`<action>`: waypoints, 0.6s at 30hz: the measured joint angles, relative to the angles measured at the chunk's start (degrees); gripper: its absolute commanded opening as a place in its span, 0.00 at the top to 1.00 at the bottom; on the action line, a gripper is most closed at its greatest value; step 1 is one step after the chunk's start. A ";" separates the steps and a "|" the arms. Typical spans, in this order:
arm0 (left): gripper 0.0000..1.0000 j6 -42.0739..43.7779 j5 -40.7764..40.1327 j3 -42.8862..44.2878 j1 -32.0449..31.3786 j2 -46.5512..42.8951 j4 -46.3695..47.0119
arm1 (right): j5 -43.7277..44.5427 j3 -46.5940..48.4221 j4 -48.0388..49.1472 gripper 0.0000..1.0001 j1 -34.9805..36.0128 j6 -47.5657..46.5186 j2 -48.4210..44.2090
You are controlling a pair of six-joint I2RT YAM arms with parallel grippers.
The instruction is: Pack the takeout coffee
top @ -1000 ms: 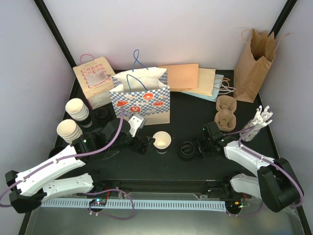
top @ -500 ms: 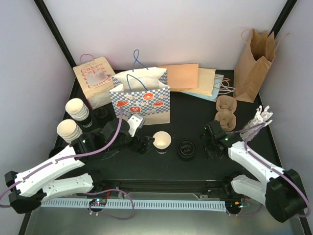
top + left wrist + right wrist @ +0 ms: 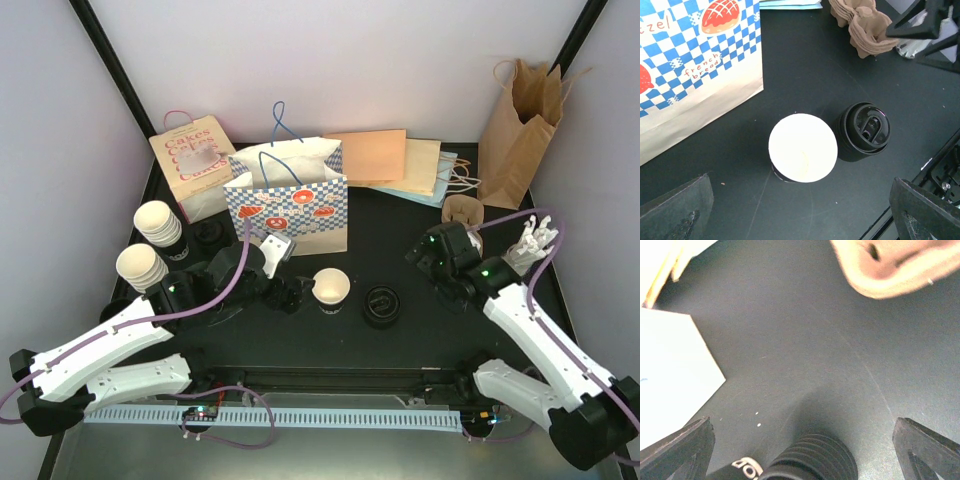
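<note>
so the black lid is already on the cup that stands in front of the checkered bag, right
Not quite. The cup does stand in front of the checkered bag, but its top is open. The black lid sits on the table right beside the cup, not on it. The left wrist view shows this plainly.
</note>
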 measured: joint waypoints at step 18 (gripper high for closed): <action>0.01 -2.01 -3.23 0.00 4.20 0.79 -0.11 | -1.53 12.31 -6.03 0.00 18.93 -27.93 7.72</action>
